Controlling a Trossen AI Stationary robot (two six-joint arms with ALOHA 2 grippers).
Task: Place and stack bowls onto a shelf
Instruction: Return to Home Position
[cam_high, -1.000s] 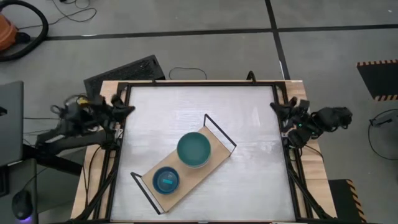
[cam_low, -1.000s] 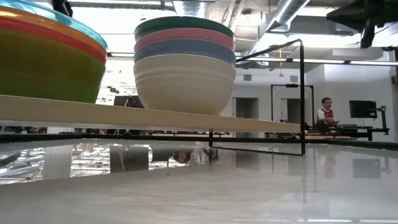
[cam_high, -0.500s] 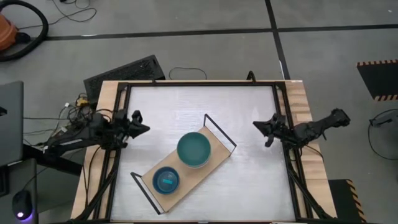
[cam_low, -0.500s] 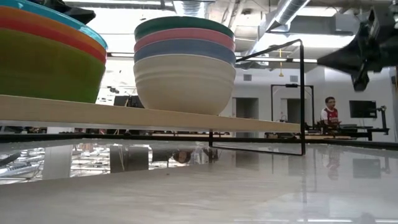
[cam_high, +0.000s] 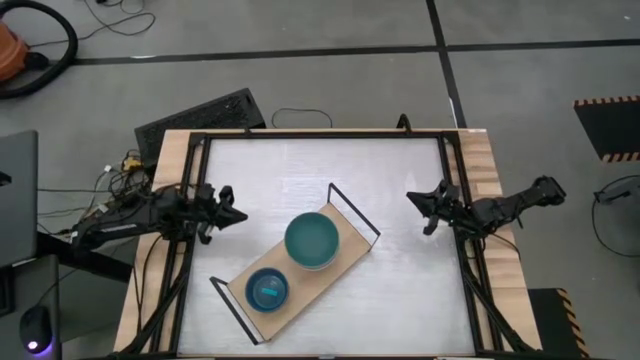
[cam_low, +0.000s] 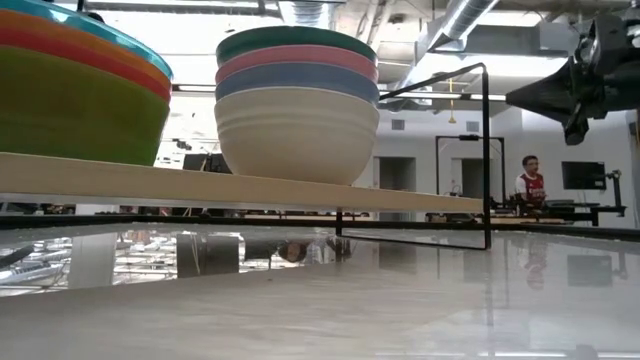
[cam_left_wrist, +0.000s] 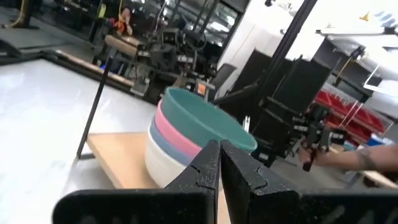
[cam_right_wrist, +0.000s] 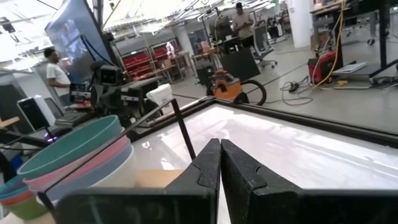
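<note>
High view: your shelf (cam_high: 348, 257) holds two bowl stacks, teal stack (cam_high: 311, 240) and cyan stack (cam_high: 267, 290). Left gripper (cam_high: 232, 214) and right gripper (cam_high: 416, 202) hover by the table (cam_high: 300, 170) sides, both pinched closed.

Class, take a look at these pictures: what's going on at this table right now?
The bowls sit on the shelf in two stacks, a larger one topped by the teal bowl and a smaller one topped by the cyan bowl. Neither arm holds anything: the left gripper and the right gripper are shut, at opposite sides of the table, apart from the shelf.
</note>
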